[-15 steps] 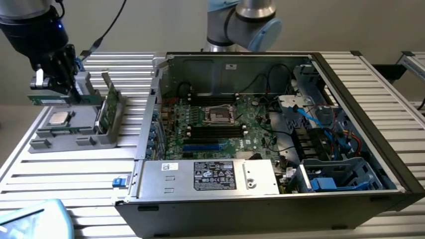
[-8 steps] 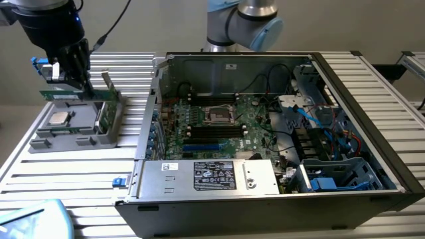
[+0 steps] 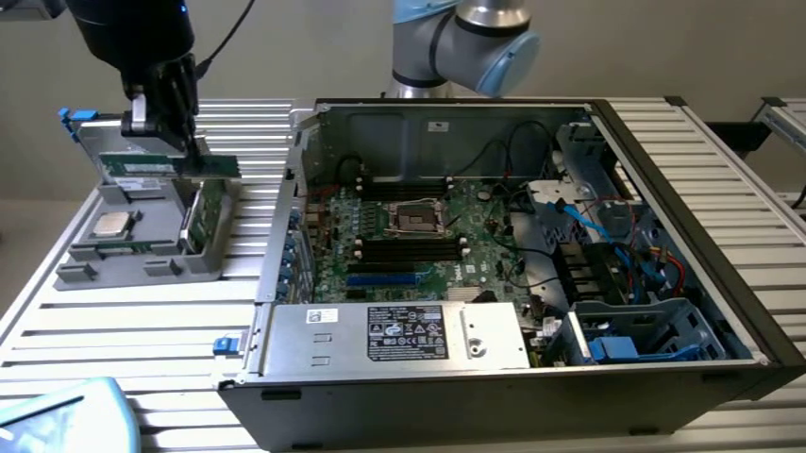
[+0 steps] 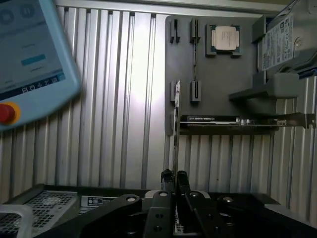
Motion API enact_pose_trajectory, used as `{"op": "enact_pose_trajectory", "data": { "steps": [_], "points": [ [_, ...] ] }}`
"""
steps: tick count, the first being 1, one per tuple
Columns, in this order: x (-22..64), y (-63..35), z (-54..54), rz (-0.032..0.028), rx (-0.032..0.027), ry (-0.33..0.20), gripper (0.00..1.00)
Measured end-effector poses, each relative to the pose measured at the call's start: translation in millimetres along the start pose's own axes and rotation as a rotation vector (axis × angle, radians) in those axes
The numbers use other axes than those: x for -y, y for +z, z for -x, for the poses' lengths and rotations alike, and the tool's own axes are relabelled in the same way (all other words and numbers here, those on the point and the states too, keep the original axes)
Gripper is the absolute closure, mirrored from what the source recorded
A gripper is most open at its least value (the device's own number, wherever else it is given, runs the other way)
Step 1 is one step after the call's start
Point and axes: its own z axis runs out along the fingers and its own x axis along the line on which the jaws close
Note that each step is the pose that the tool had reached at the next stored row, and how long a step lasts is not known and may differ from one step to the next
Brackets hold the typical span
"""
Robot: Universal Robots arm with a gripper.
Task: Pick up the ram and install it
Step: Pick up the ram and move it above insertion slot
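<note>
Ram point(image 3: 170, 166): pinching its upper edge between the gripper's point(image 4: 175, 177) nearly shut jaws, holding its long axis level above the grey tray point(image 3: 126, 268).

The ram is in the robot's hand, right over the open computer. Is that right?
Not quite. The hand does hold the ram, but it is over the grey tray, to the exterior view's left of the open computer, not over the computer. The exterior view shows this.
</note>
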Motion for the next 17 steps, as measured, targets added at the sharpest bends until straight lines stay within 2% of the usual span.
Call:
{"op": "enact_pose_trajectory", "data": {
  "steps": [8, 12, 17],
  "points": [
    [31.0, -24.9, -1.1, 0.0128, 0.0008, 0.001, 0.86],
    [48.8, -31.4, -1.7, 0.0157, 0.0013, 0.001, 0.86],
    [71.4, -33.9, -2.8, 0.0162, 0.0021, 0.001, 0.86]
  ]
}}
